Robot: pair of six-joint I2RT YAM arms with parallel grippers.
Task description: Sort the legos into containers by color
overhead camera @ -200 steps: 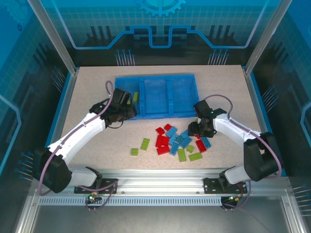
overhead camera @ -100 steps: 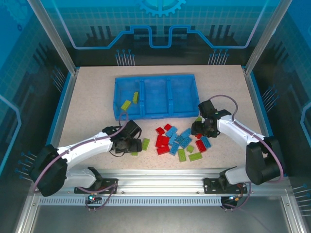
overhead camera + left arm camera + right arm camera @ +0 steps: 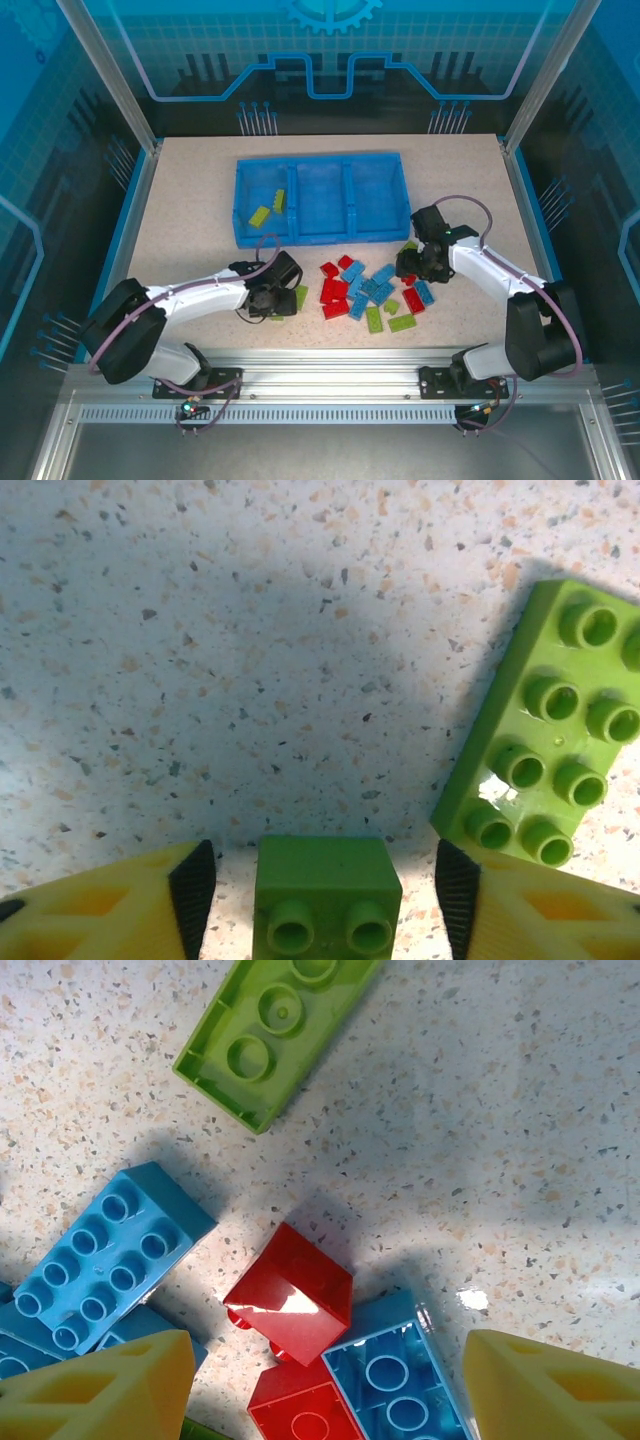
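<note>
The small yellow-green studded plastic brick [image 3: 328, 895] sits studs-up on the speckled tabletop [image 3: 250, 680], squarely between the 2 black pads [image 3: 193, 895] of your left gripper [image 3: 322, 865]. The jaws are spread with a gap on each side and grip nothing. Expect the brick to be light, rigid and smooth. It won't give, but it could skate across the table or twist if 1 pad lands first. Take it across its 2 flat side walls, centred, below the studs. A longer yellow-green brick [image 3: 545, 745] lies tilted just beside the right-hand pad. Closing looks clear of it, though a sideways drift would nudge it.

In the overhead view these 2 lie near the front of the table, left of the mixed pile of red, light blue and yellow-green bricks [image 3: 370, 290]. Behind the pile, the shallow blue plastic tray [image 3: 320, 158] holds 2 yellow-green bricks [image 3: 260, 215] in its left compartment, so this brick likely belongs there.

Your right gripper [image 3: 322, 1345] hovers released over the pile, with a small red brick [image 3: 290, 1305] and an upturned light blue brick [image 3: 395, 1385] between its fingers.
</note>
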